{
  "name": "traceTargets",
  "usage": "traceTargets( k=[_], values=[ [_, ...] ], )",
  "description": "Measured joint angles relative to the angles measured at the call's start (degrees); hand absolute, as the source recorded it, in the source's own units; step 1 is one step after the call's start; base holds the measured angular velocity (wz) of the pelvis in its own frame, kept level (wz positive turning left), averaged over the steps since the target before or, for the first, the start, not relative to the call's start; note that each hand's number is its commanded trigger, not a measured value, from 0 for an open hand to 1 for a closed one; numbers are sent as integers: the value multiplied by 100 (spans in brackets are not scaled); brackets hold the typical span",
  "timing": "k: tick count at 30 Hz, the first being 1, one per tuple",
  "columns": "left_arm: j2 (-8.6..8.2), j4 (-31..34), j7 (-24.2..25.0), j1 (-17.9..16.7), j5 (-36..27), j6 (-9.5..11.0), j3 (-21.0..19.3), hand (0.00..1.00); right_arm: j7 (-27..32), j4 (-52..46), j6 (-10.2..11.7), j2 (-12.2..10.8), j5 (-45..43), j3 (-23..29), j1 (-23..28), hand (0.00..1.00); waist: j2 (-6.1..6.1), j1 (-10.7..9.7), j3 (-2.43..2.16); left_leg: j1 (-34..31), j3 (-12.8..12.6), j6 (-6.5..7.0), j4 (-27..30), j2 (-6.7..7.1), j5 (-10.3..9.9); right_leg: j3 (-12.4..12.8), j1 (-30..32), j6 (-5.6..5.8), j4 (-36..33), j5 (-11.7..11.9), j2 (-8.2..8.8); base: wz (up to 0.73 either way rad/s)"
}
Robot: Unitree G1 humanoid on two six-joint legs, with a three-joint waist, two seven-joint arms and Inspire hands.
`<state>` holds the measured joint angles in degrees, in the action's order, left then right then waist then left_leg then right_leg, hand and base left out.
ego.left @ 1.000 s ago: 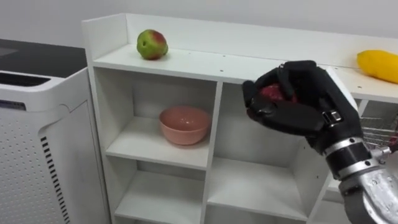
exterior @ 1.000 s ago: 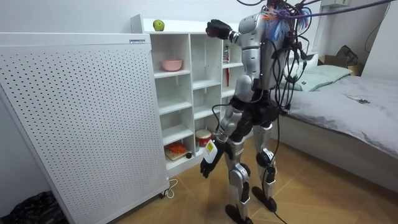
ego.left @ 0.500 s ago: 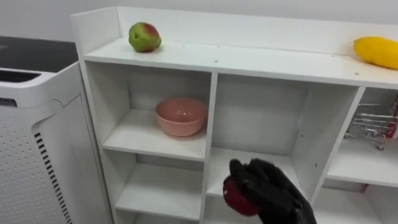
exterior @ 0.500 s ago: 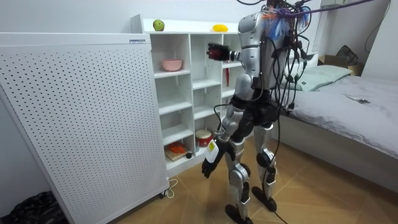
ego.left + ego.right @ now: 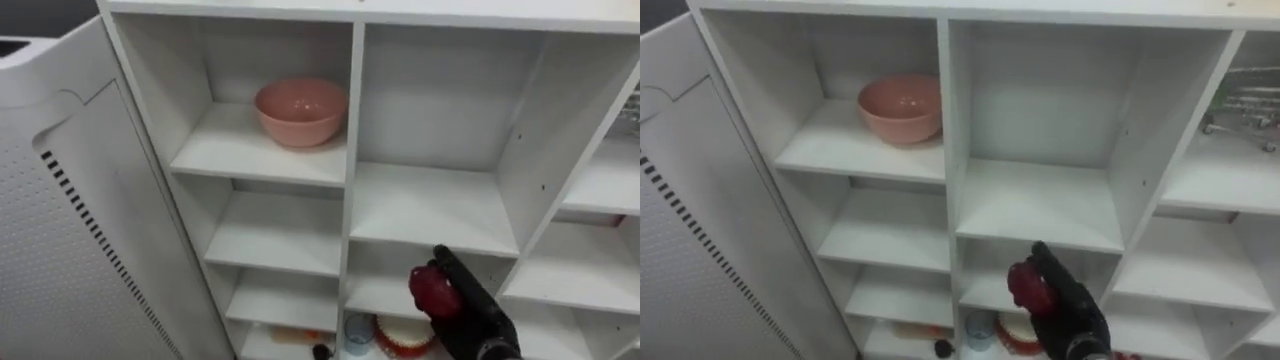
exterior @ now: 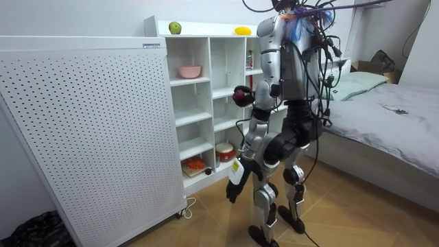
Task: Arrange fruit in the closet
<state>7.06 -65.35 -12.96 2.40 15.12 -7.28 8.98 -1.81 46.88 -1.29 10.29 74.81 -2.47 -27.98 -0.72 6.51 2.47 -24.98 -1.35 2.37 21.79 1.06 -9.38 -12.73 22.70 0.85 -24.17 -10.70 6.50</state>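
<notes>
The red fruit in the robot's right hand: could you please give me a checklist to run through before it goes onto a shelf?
1. Grip: the right hand has its fingers curled round the red fruit: ok.
2. Free space: the middle shelf above the hand is bare: ok.
3. Obstacles: the pink bowl sits in the left column, out of the way: ok.
4. Fruit over a shelf board, not in front of it: cannot tell.
5. Left hand hangs by the thigh, off the closet: ok.
</notes>
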Motion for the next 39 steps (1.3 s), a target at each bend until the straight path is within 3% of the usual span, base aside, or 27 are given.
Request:
traceTargets(
  k=[2,7,12,17,30,35,37,38,39],
  values=[
    [1,5,-45,72,4,15,128,0,39,117,-9,2,197,-2,-2,100,4,27,-1,-326,-10,15,34,61,71,149,410,-2,-182,-1,28,0],
    [7,52,-53,203,-101,10,332,0,24,341,-5,112,927,-3,-70,100,21,163,13,-940,-38,21,287,68,104,237,1057,-33,-458,-14,55,-5],
    [8,185,-50,206,-225,7,761,0,-199,1108,-149,143,1609,102,-615,100,52,204,62,-1424,-134,28,591,93,106,324,1640,-51,-866,-159,148,3],
    [28,308,18,203,-289,-99,814,0,-395,1304,-249,402,1719,217,-716,100,68,330,75,-1753,-163,28,797,146,101,327,2022,-92,-1257,-305,266,6],
    [40,534,113,173,-443,-115,821,0,-387,1312,-246,757,1704,444,-1426,100,60,351,80,-2180,-343,38,1065,152,94,325,2530,-142,-1726,-443,426,6],
    [67,608,112,152,-690,-109,834,0,-289,1290,-213,824,1722,444,-1606,100,74,414,71,-2284,-409,73,1403,155,-35,345,2614,-139,-2036,-592,505,0],
    [146,651,116,145,-790,-107,1009,0,-229,1290,-171,831,1740,444,-1642,100,86,428,63,-2304,-414,82,1448,151,-66,325,2623,-145,-2085,-621,528,0],
    [182,693,120,138,-828,-105,1054,0,-179,1289,-163,852,1742,444,-1711,93,102,430,54,-2341,-420,90,1476,148,-72,326,2657,-144,-2100,-621,530,0],
    [190,697,120,138,-832,-101,1047,0,-160,1276,-143,861,1743,444,-1742,0,102,440,53,-2353,-438,94,1500,148,-75,341,2680,-143,-2111,-620,532,0]
  ],
)
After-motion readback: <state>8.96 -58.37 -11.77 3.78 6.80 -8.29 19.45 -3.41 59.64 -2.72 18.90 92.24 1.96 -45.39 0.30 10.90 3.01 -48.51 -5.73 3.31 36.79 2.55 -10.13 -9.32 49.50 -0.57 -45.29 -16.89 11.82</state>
